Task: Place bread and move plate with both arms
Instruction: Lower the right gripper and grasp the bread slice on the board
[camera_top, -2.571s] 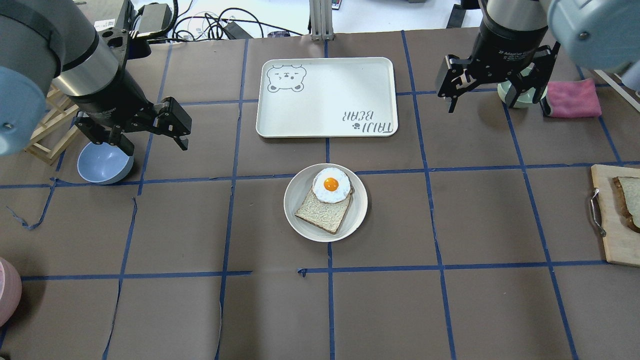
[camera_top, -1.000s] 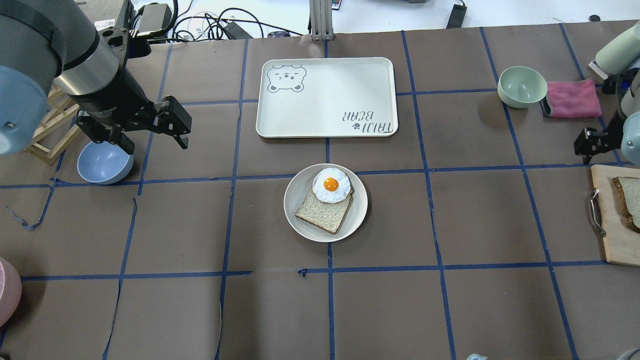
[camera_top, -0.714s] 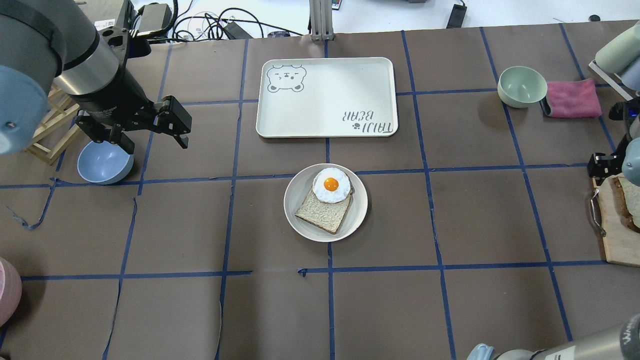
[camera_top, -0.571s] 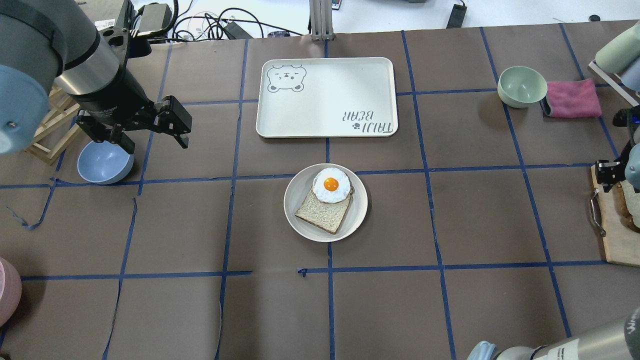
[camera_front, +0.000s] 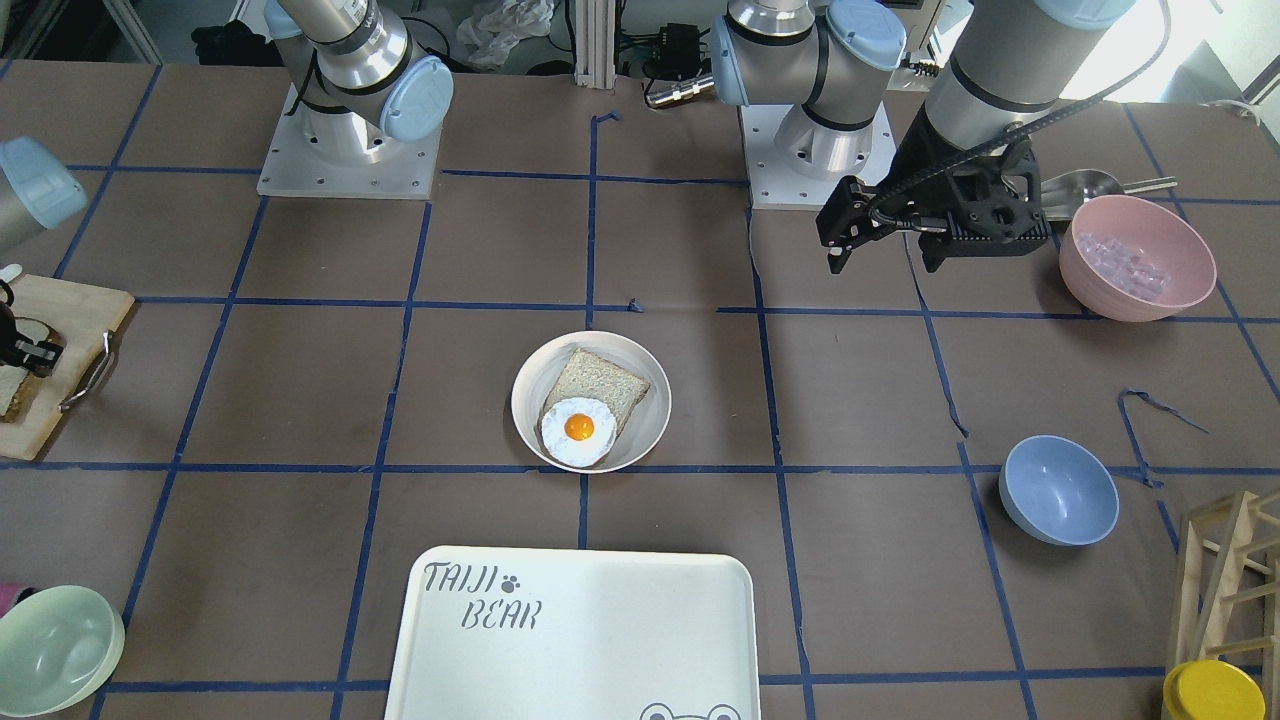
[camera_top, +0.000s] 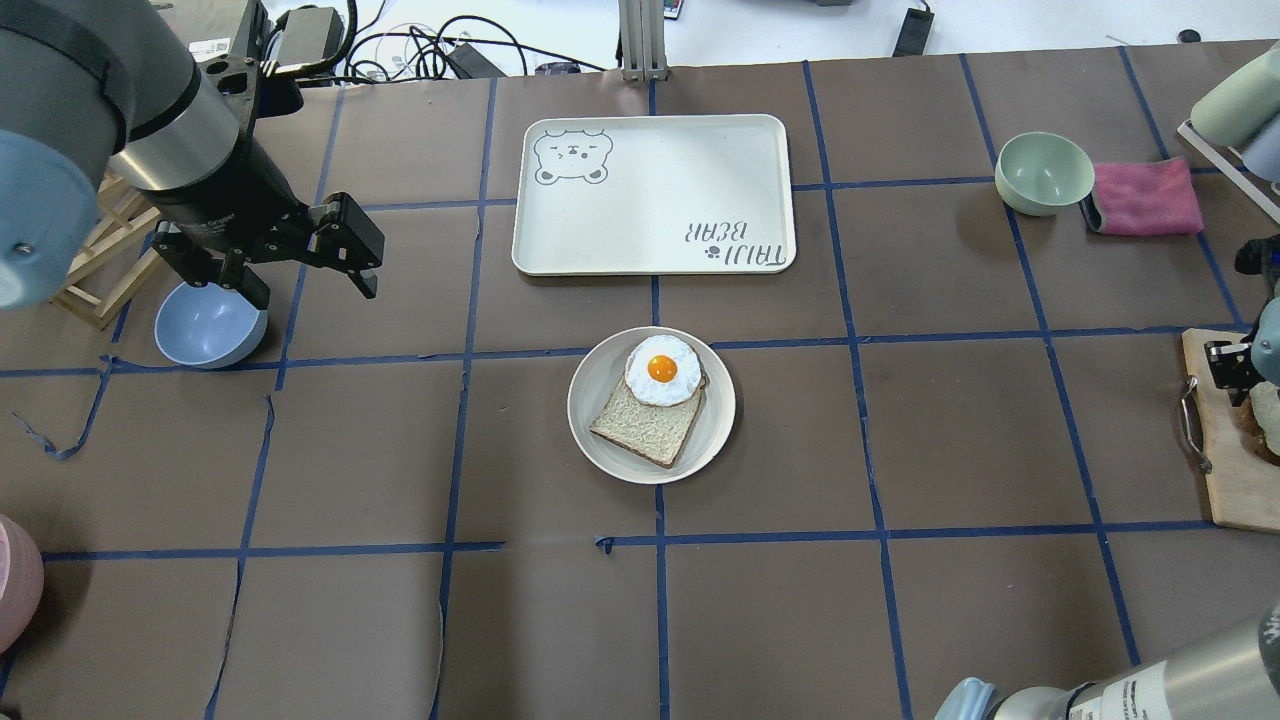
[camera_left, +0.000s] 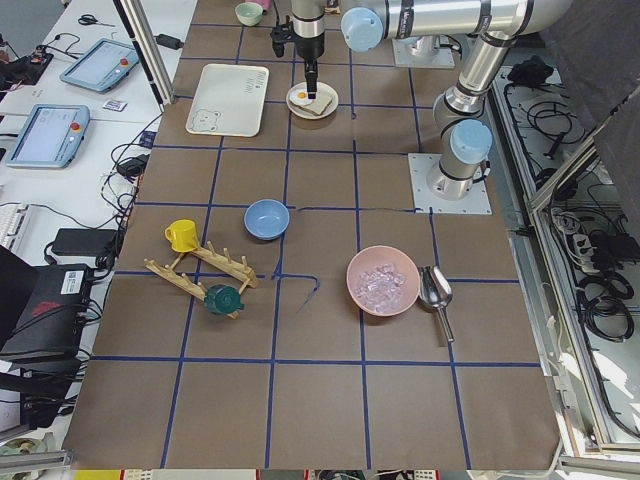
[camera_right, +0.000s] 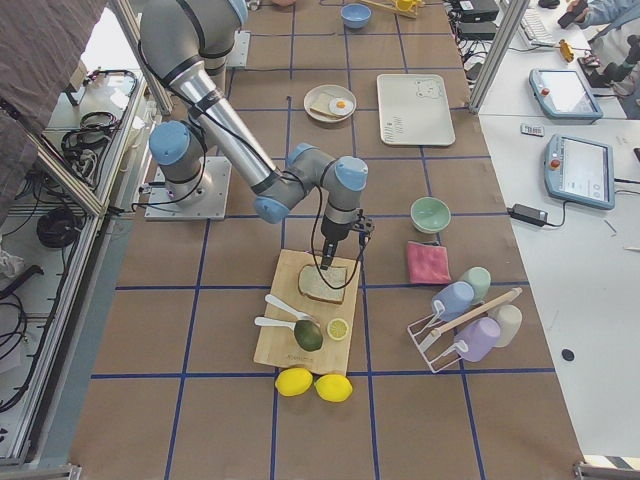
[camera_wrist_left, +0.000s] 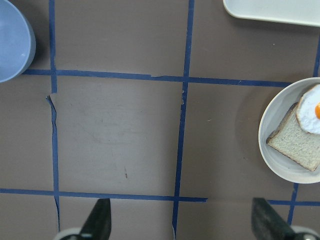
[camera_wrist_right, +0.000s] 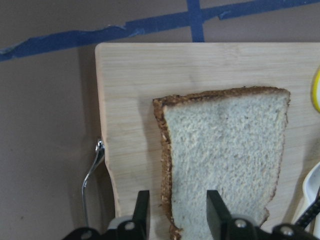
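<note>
The bread (camera_wrist_right: 225, 160), pale crumb with a dark crust, lies flat on a wooden cutting board (camera_wrist_right: 130, 100) at the table's right end. My right gripper (camera_wrist_right: 178, 212) hangs just over it, open, jaws astride the slice's left crust; it also shows in the overhead view (camera_top: 1225, 365). The round off-white plate (camera_top: 590, 440) sits mid-table and holds a tanner slice (camera_top: 640, 425) with a fried egg (camera_top: 662, 370). My left gripper (camera_top: 315, 295) is open and empty, in the air well to the plate's left.
The white TAIJI BEAR tray (camera_top: 650, 195) lies beyond the plate. A blue bowl (camera_top: 205, 325) sits under my left arm. A green bowl (camera_top: 1043, 172) and pink cloth (camera_top: 1145, 197) are back right. A pink bowl of ice (camera_front: 1135, 255) stands near the left base.
My right arm swung from above the green bowl out to the table's right end and came down over the bread on the cutting board. The left arm and plate have not moved.
</note>
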